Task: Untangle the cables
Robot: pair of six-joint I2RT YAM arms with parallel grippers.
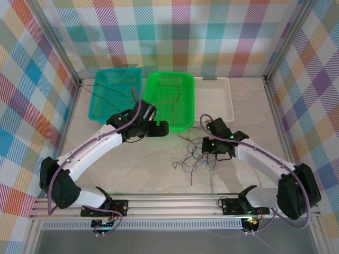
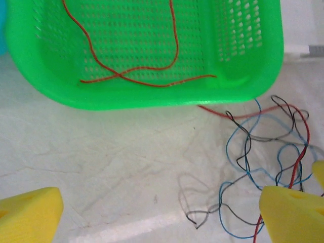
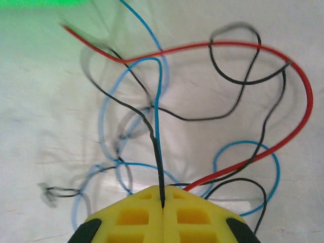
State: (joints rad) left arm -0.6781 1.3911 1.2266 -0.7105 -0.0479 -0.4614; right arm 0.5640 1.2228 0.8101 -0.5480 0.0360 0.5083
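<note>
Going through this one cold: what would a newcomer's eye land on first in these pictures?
The bright green basket at the back middle of the table stands out first, with one orange-red wire looped inside it. Just in front of it lies a tangle of thin wires in red, blue and black. The right gripper is shut on a black strand of that tangle.

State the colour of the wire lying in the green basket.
Reddish-orange wire, clearest in the left wrist view.
</note>
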